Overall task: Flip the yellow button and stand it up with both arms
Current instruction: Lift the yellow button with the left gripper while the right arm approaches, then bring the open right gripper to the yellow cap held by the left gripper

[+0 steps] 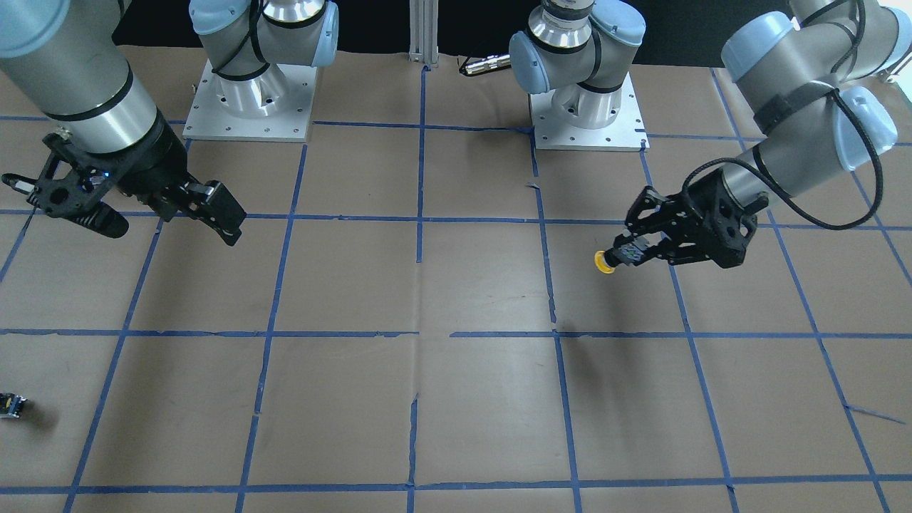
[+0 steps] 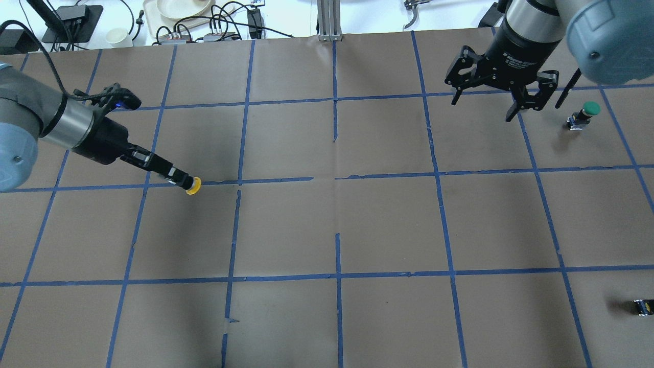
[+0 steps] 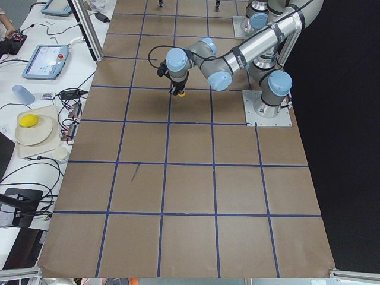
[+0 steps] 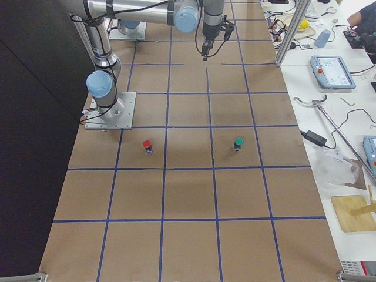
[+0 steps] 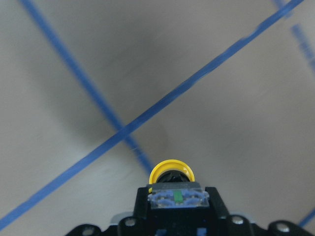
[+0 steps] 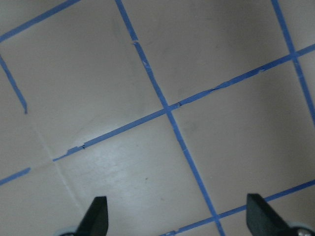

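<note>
The yellow button (image 2: 192,186) is clamped by its black-grey body in my left gripper (image 2: 179,179), tilted upside down with its cap pointing away from the wrist, above the brown table (image 2: 327,225). In the front-facing view the cap (image 1: 604,262) sticks out past the left gripper (image 1: 633,254). The left wrist view shows the yellow cap (image 5: 172,171) just beyond the shut fingers. My right gripper (image 2: 503,105) is open and empty, raised over the far right of the table; it also shows in the front-facing view (image 1: 174,226). Its wrist view shows only its two fingertips (image 6: 97,216) and bare paper.
A green-capped button (image 2: 587,112) stands right of my right gripper and also shows in the exterior right view (image 4: 238,143). A red-capped button (image 4: 147,144) stands near the right arm's base. Its body shows at the near right edge. Blue tape lines grid the table.
</note>
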